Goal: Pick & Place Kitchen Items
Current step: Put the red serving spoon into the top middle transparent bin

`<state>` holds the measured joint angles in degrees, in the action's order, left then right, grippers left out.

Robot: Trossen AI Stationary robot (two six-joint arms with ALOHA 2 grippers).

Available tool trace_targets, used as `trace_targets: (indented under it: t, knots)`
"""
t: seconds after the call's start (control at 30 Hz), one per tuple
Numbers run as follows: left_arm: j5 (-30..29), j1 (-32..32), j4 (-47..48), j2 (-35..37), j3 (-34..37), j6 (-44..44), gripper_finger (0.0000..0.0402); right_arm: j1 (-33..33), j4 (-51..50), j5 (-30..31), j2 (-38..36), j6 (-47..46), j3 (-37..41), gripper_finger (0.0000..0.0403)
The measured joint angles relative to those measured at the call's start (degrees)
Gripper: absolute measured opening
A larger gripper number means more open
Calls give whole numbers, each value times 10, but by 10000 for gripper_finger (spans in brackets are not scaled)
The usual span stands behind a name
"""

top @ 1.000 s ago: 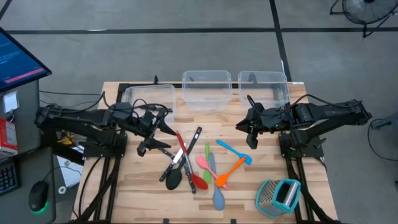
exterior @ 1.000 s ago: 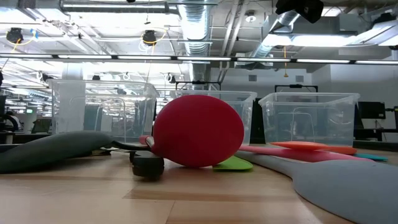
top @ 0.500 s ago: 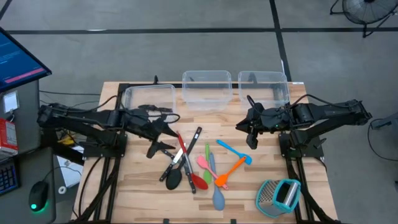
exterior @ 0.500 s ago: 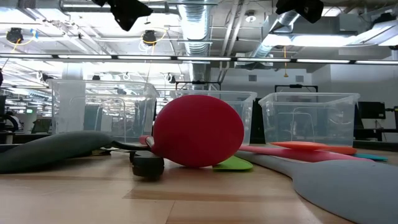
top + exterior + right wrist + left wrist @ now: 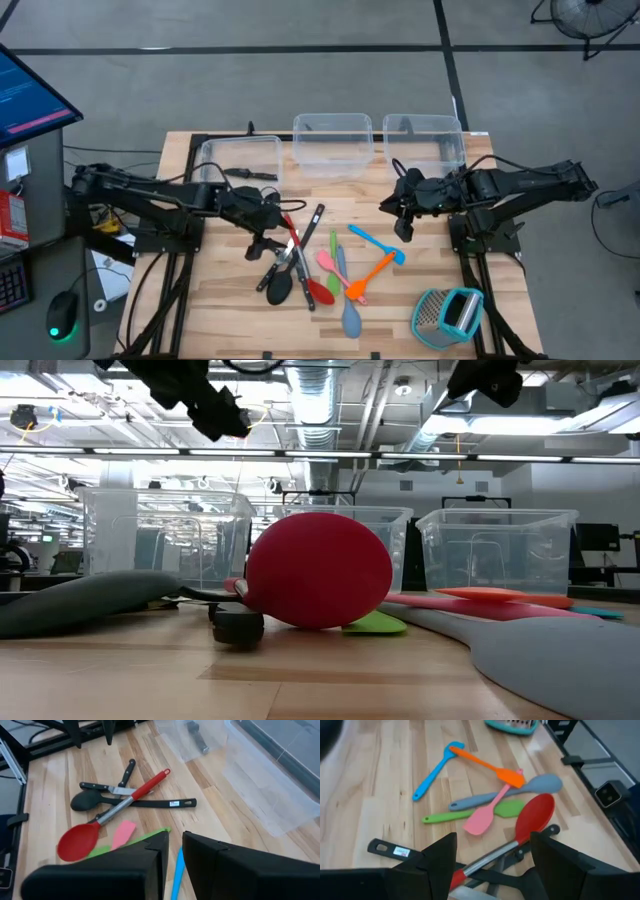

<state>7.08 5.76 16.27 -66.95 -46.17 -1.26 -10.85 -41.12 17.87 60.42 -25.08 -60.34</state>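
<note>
You're hovering the left gripper (image 5: 268, 243), jaws wide and empty, over the red spoon (image 5: 532, 818) atop the crossed pile mid-table, so be centering on its handle (avoiding the knives (image 5: 272, 272)) before descending.

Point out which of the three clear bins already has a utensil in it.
The leftmost clear bin, at the table's back edge nearest the left arm: a dark-handled utensil lies inside it. The middle bin and right bin show nothing inside.
</note>
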Motion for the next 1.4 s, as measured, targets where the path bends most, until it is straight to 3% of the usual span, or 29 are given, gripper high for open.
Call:
trace_targets:
  t: [0.5,1.1,1.4]
  knots:
    - [2,2,21,-67,0,2,231,0,2,0,8,1,1,54]
    - [-8,19,40,-67,0,-26,231,1,4,1,8,0,1,54]
    - [-32,19,83,-67,0,17,231,0,4,1,8,-5,0,54]
